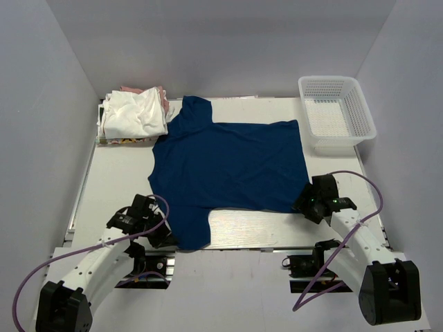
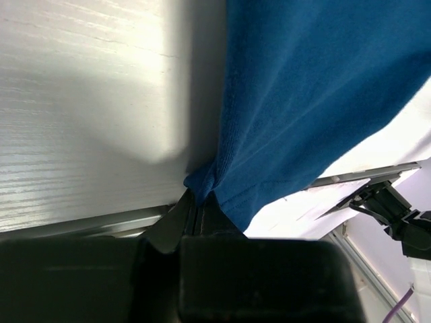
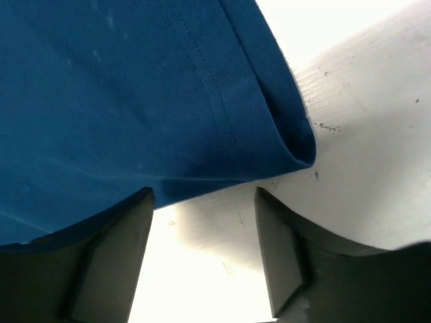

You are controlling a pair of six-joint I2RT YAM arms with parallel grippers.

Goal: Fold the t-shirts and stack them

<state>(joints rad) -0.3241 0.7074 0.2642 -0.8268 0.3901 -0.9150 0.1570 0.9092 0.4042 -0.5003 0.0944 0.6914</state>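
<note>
The navy blue soft-cloth t-shirt [image 1: 228, 162] is spread flat in the middle of the pale wood-grain table [image 1: 118, 180]. It lies sideways with a plain side up, the neck turned to 9 o'clock and the hem to 3 o'clock. The sleeve at 7 o'clock of the shirt is pinched by the left gripper [image 2: 196, 200], whose jaws are closed on a bunched fold of the blue cloth. The right gripper [image 3: 202, 196] is seen low over the table with its jaws apart. It is just beside the hem corner [image 3: 296, 151] at 4 o'clock, and nothing is held between the jaws. A pile of white and pink shirts [image 1: 135, 114] is placed at 10 o'clock, touching the far sleeve. A white plastic mesh basket [image 1: 336, 111] stands at 2 o'clock, near the shirt.

The first fold of the navy shirt is judged to be in preparation, with only one side gripped. For the next move, the right gripper should be advanced onto the hem corner and closed. After that, both ends of the near edge can be lifted evenly and carried toward 12 o'clock.
</note>
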